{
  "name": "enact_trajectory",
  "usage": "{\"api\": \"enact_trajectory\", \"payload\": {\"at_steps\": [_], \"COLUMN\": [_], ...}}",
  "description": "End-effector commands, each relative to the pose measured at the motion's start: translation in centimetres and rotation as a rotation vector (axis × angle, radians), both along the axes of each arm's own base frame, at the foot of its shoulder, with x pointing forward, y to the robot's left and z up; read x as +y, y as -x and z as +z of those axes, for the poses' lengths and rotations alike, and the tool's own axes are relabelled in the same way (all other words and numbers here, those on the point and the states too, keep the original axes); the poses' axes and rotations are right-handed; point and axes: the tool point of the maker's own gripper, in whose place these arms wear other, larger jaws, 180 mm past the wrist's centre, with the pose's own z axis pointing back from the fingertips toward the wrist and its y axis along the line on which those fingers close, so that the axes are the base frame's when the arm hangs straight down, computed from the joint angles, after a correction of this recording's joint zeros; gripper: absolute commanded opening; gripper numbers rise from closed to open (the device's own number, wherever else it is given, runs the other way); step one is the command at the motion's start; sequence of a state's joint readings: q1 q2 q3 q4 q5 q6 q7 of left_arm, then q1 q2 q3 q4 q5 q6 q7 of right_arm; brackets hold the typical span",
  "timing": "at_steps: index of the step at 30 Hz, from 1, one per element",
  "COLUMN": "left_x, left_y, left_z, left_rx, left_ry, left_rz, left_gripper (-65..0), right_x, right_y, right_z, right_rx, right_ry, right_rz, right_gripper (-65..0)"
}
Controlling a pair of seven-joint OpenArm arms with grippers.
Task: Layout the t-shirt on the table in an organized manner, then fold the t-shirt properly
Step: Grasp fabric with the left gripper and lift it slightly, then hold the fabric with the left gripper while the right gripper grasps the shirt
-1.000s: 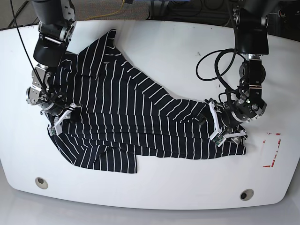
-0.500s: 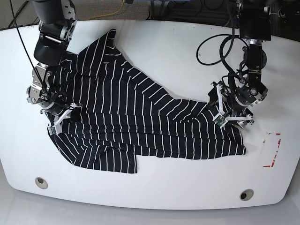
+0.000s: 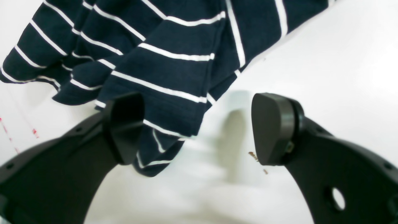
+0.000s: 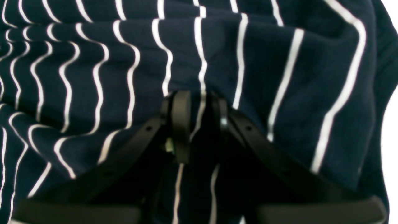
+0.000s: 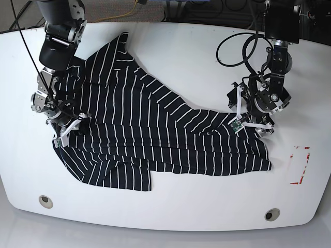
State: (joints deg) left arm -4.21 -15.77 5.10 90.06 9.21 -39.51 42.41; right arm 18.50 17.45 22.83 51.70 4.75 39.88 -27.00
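The shirt [image 5: 155,134] lies rumpled across the table [image 5: 181,51], so it looks like it needs spreading first. Right gripper [image 4: 200,124] hovers over the shirt, partly open and empty; left gripper [image 3: 199,127] hovers with jaws apart, empty, over the hem.

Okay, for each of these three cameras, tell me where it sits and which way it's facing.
Base: high above, looking down on the table, the t-shirt and both arms.
Left wrist: behind the left gripper, looking past its open jaws at a shirt edge and bare table.
Right wrist: behind the right gripper, jaws partly open and empty over striped fabric.
Shared: all three views show the t-shirt.
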Motion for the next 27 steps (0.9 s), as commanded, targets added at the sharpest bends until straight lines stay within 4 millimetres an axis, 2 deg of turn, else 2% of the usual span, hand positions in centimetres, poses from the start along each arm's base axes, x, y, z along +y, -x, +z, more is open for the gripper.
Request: {"api": "enact_trajectory", "payload": {"at_steps": [1, 7, 27], "left_x": [0.6, 1.2, 1.9], "left_y": [-1.4, -2.4, -3.4], "left_z": [1.7, 2.5, 3.4], "left_rx": [-0.059, -0.089, -0.117], "left_ry": [-0.031, -0.077, -0.102], "left_rz": [-0.003, 0.000, 0.016], "left_gripper": [-14.0, -14.0, -14.0], "right_x": [-0.4, -0.4, -0.4], "right_y": [0.5, 0.5, 0.5], "right_z": [-0.4, -0.4, -0.4], "right_rx": [0.044, 0.045, 0.044], "right_ry": [0.033, 0.033, 0.034], "right_rz": [0.015, 0.015, 0.015], "right_gripper": [-52.9, -52.9, -52.9]}}
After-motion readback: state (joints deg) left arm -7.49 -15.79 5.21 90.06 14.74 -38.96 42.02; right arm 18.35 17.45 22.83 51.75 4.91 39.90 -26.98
